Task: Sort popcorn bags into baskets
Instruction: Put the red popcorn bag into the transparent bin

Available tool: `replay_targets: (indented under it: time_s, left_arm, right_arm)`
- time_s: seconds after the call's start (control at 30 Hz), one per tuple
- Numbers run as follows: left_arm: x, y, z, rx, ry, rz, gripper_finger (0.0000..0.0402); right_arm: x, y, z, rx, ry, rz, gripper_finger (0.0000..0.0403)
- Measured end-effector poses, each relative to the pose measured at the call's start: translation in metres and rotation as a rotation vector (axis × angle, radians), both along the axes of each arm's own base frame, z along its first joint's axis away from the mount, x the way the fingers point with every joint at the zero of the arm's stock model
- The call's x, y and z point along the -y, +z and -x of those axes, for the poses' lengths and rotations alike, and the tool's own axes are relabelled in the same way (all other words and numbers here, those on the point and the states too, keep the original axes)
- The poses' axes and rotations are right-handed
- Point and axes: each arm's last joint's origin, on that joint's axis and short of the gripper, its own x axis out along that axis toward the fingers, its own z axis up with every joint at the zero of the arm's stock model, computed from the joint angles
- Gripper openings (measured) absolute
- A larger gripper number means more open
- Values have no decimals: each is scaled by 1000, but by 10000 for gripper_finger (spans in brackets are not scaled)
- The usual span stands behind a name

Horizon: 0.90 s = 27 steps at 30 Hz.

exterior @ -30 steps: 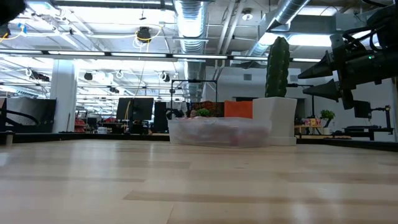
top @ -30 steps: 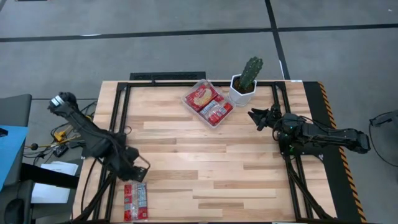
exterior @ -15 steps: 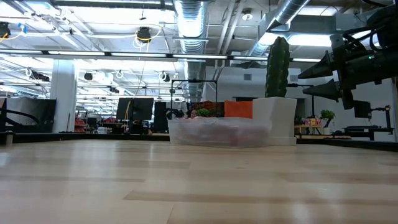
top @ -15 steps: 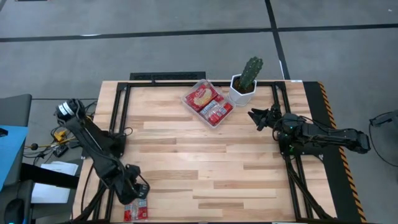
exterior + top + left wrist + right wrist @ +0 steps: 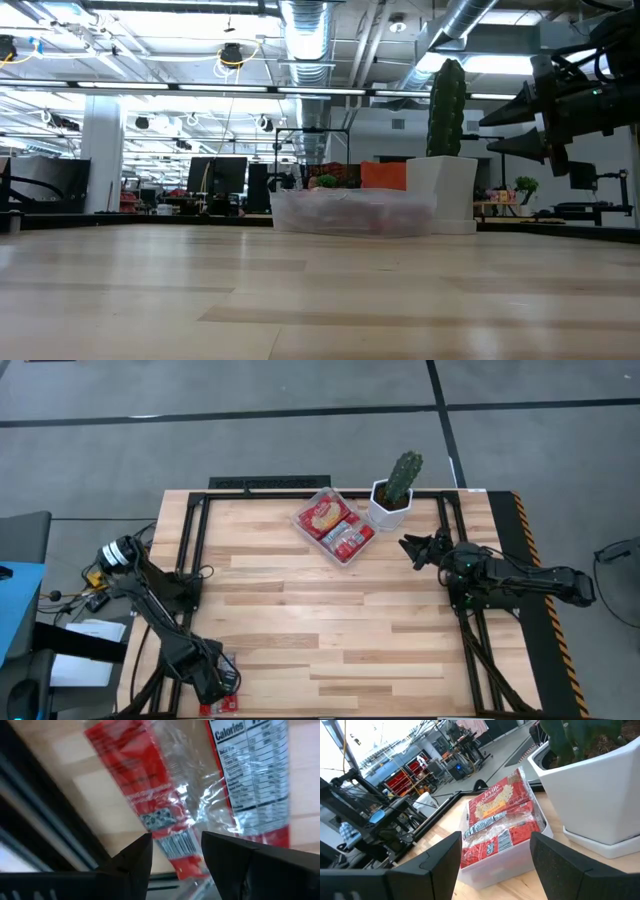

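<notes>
**Left arm over loose packet at near-left corner: pick-up step**

Step in hand, as I judge it: reaching for a packet. The left gripper (image 5: 222, 682) sits low over the loose popcorn bag (image 5: 165, 815) at the near-left corner of the table (image 5: 330, 620), close by the dark frame rail. In the left wrist view its fingers (image 5: 131, 860) are parted with a narrow gap, nothing between them; one packet lies just ahead, showing a nutrition panel, flat on the wood. In the high view only a red sliver of it (image 5: 225, 703) shows past the arm.

Next move, judged: lower until the fingers straddle the packet's edge, then close. The packet lies flat, so a clean grip on it may be awkward; the film looks slippery.

Right gripper (image 5: 412, 548) waits near the far-right side, raised off the table, fingers spread, empty, facing the tub.

Containers:
- Clear tub (image 5: 351, 554) at far centre, beside the white cactus pot (image 5: 384, 514). It holds several red packets (image 5: 501, 822) stacked in layers, front-print side up on top; exact count not readable.
- Pot holds only the cactus (image 5: 403, 477).
</notes>
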Motion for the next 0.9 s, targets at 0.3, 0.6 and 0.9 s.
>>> replay_targets:
  time_s: [0.3, 0.6, 0.9]
  left_arm:
    - [11, -22, -6, 78, -25, -57, 157]
    - [-20, -28, -38, 238, -10, -285, 157]
    - [-107, -29, -101, 326, -108, -533, 157]
  right_arm:
    - [0, 0, 0, 15, 3, -22, 260]
    - [0, 0, 0, 15, 2, -22, 260]
    - [0, 0, 0, 15, -1, -22, 260]
